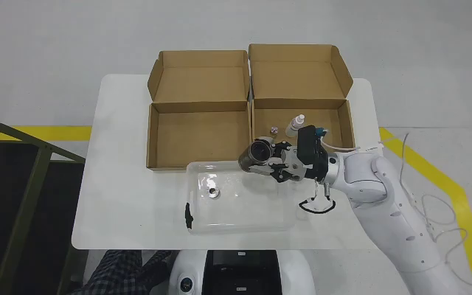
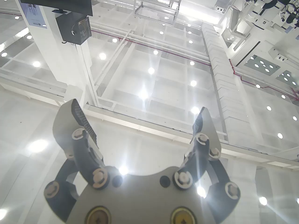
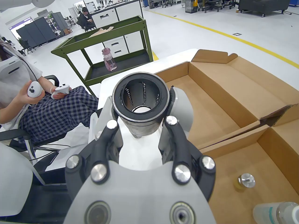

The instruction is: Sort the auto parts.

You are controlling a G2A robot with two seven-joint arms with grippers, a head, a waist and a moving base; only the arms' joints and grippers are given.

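**Top view.** The bench (image 1: 125, 184) carries two open boxes side by side along its far side: the left box (image 1: 198, 140) and the right box (image 1: 335, 125). A clear bin (image 1: 243, 217) stands nearer the robot. The right tool (image 1: 271, 161) pinches a bearing (image 1: 257, 153) and holds it above the bench. The bearing hangs about where the near walls of the two boxes meet, just past the bin's far rim, and projects from the tool toward the left box. A bottle (image 1: 296, 124) and a small metal cap (image 1: 273, 130) lie in the right box, near the tool. A ring (image 1: 213, 193) lies in the bin. A black clip (image 1: 188, 215) sits at the bin's near left corner.

**Left wrist view.** The left tool (image 2: 138, 108) points up at the ceiling with its fingers spread wide.

**Right wrist view.** The right tool (image 3: 142, 122) clamps the bearing (image 3: 140, 101) by its barrel, one finger on each side. The bearing's open bore faces up. The left box (image 3: 222, 99) lies beyond the bearing. The right box (image 3: 275, 145) holds the cap (image 3: 246, 180) and the bottle (image 3: 275, 213).
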